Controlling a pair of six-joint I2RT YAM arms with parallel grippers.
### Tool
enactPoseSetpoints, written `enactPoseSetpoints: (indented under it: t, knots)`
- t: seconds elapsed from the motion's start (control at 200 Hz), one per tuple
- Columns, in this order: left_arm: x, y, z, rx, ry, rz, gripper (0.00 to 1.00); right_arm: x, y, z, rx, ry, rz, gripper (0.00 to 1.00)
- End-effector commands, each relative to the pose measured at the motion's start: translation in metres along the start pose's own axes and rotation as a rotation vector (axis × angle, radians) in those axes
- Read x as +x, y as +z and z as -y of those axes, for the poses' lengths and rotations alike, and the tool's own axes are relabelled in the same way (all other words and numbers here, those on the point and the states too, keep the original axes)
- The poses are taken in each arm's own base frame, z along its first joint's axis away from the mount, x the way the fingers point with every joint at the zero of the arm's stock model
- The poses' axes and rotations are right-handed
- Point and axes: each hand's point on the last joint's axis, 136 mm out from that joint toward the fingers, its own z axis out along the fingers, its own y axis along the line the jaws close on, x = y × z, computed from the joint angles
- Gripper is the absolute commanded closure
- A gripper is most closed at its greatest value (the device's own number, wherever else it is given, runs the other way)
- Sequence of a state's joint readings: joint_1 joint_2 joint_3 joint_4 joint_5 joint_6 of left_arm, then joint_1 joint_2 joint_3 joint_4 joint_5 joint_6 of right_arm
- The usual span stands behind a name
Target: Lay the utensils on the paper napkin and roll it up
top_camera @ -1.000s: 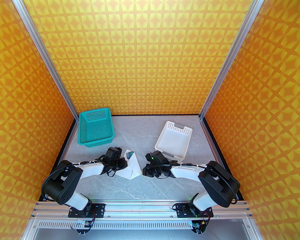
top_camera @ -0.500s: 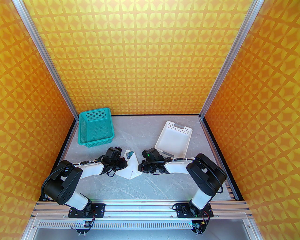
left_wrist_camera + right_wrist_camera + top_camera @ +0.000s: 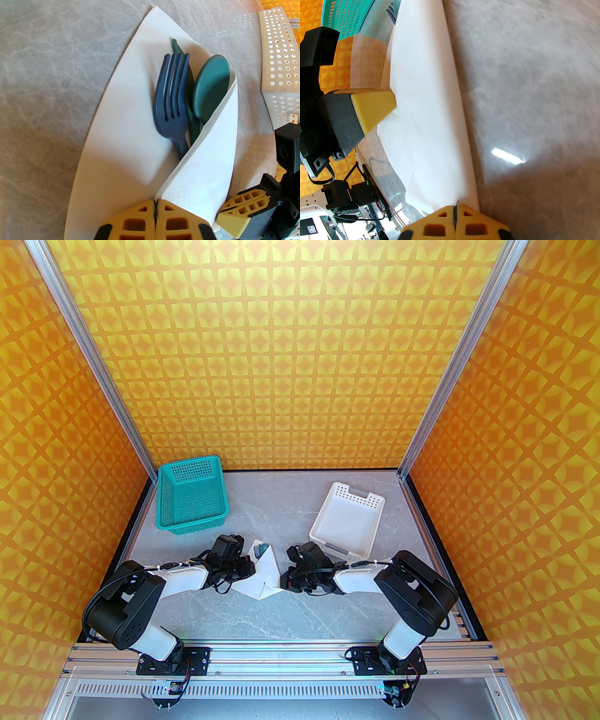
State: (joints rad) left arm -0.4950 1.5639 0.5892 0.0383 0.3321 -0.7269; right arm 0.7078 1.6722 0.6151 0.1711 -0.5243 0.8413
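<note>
The white paper napkin (image 3: 263, 573) lies mid-table with its right side folded over the utensils (image 3: 260, 549). From the fold stick out a dark blue fork (image 3: 171, 93), a teal spoon (image 3: 211, 86) and a knife tip (image 3: 175, 45); their handles are hidden under the flap. My left gripper (image 3: 155, 206) is shut, its tips on the napkin (image 3: 121, 140) where the flap starts. At the napkin's (image 3: 426, 105) near right edge my right gripper (image 3: 454, 209) is also shut, touching the paper. I cannot tell whether either one pinches paper. The grippers (image 3: 248, 568) (image 3: 283, 581) flank the napkin.
A teal perforated basket (image 3: 192, 495) stands at the back left. A white perforated tray (image 3: 347, 521) sits back right, just behind the right wrist. Metal posts and orange walls close in the table on three sides.
The right arm swung left, bringing its gripper up against the napkin's right edge. The left arm and the napkin stayed put.
</note>
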Motion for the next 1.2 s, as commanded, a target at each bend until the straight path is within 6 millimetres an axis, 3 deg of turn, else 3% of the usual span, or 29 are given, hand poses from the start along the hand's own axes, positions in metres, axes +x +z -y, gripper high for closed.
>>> enactPoseSetpoints:
  t: [0.0, 0.185, 0.445, 0.66, 0.815, 1.195]
  knots:
    - [0.005, -0.002, -0.017, -0.087, -0.003, -0.012, 1.0, 0.027, -0.004, 0.023, 0.078, 0.044, -0.069, 1.0]
    - [0.006, -0.003, -0.018, -0.093, 0.002, -0.014, 1.0, 0.029, -0.012, 0.021, 0.094, 0.028, -0.066, 0.99]
    - [0.006, -0.004, -0.017, -0.092, 0.006, -0.016, 1.0, -0.02, -0.034, -0.013, 0.019, -0.03, 0.056, 0.99]
    - [0.006, -0.003, -0.016, -0.09, 0.008, -0.017, 1.0, -0.064, -0.016, -0.038, -0.061, -0.075, 0.085, 1.0]
    - [0.006, -0.002, -0.015, -0.088, 0.009, -0.018, 1.0, -0.094, -0.004, -0.033, -0.047, -0.063, 0.134, 1.0]
    - [0.006, 0.0, -0.014, -0.09, 0.015, -0.024, 1.0, -0.104, 0.014, -0.023, -0.037, -0.063, 0.111, 1.0]
